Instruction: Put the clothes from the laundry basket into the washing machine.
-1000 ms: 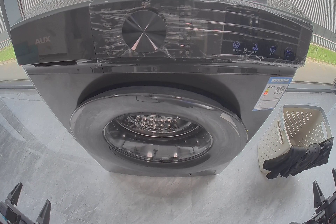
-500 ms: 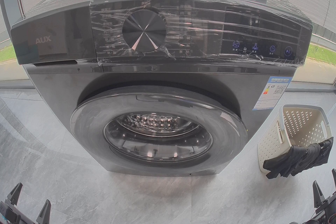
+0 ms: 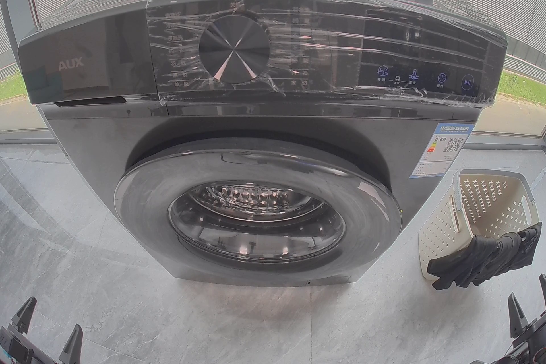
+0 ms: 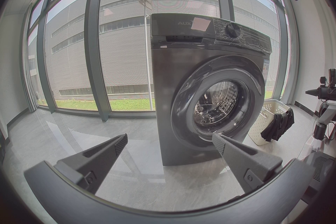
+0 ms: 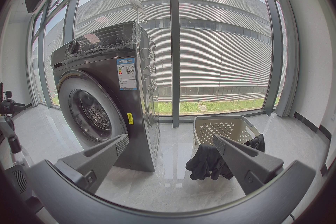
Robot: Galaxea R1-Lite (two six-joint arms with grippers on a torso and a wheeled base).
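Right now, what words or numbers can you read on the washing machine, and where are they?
Washing machine drawer front: a short brand mark, left unquoted.
Control panel around the dial: print too blurred to read.
Energy sticker: too small to read.
Laundry basket: no writing.

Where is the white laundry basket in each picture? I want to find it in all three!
Head view: laundry basket on the floor at the right edge, beside the washing machine, black clothes draped over its rim.
Left wrist view: laundry basket beyond the washing machine, clothes hanging on it.
Right wrist view: laundry basket by the window, beside the washing machine.
Shared landmark: the washing machine.
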